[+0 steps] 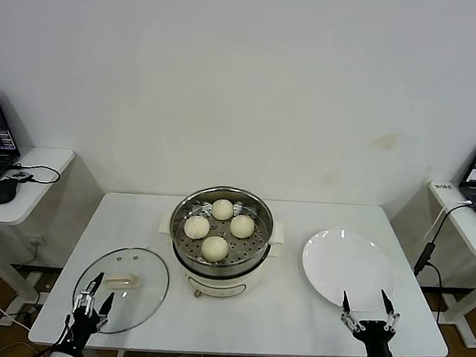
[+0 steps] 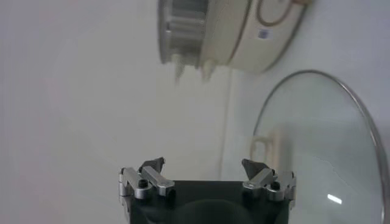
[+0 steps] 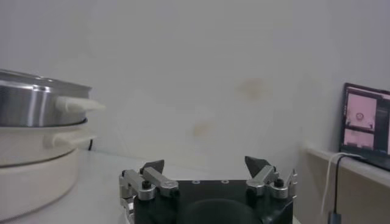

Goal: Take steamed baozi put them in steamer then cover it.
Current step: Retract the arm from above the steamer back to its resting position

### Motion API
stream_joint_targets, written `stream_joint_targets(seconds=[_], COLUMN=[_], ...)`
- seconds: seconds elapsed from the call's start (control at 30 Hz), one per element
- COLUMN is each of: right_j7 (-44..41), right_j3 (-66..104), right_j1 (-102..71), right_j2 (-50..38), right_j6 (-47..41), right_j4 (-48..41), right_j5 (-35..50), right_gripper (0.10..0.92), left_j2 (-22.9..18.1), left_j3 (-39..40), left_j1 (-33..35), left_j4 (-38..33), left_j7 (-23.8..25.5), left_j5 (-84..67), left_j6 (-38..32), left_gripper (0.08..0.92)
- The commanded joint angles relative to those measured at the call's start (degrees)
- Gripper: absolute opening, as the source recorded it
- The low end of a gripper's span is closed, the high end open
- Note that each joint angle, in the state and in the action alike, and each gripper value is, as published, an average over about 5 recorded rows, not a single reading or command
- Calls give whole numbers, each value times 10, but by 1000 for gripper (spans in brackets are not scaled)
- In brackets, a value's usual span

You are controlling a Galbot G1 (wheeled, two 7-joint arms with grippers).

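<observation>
Four steamed baozi (image 1: pixel 219 225) sit inside the steamer (image 1: pixel 220 239) at the middle of the white table (image 1: pixel 286 313). The cover (image 1: pixel 121 289) lies flat to its left. The left gripper (image 1: pixel 93 297) hovers spread wide over the cover's near edge; the right gripper (image 1: pixel 367 312), also spread wide, is by the white plate (image 1: pixel 348 267).

No legible text, labels or numbers anywhere
</observation>
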Motion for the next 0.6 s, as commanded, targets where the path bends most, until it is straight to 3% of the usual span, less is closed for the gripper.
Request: stream_joint_targets(seconds=[0.03,0.6], right_j7=[-1,-10], right_j3=[7,8], right_j1=[-11,-14], right_j2=[9,14], right_j6=[-2,-7], right_j4=[2,1], right_j5=[-6,-14], right_gripper=[823,823], left_j2=[7,14], left_j3=[7,30], left_j1=[-58,-125], left_j4=[55,91], left_j7=[18,37], left_j5=[42,41], left_j6=[8,20], left_gripper=[823,823])
